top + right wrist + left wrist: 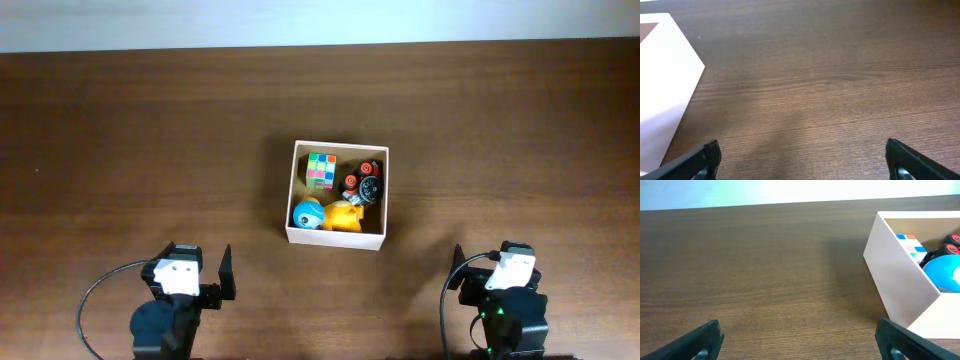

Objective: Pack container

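Observation:
The container (289, 213), a square white cardboard box with a tan inside, stands at the table's middle. It holds a colourful puzzle cube (321, 170), a black and red toy (363, 181), a blue ball toy (307, 214) and a yellow toy (345, 216). The left wrist view shows the box's white wall (900, 287) at the right, with the blue toy (945, 275) inside. The right wrist view shows its wall (665, 85) at the left. My left gripper (799, 340) is open and empty at the front left. My right gripper (802, 160) is open and empty at the front right.
The dark wooden table (150, 130) ends at a pale wall along the far edge. Black cables loop beside each arm base at the front edge.

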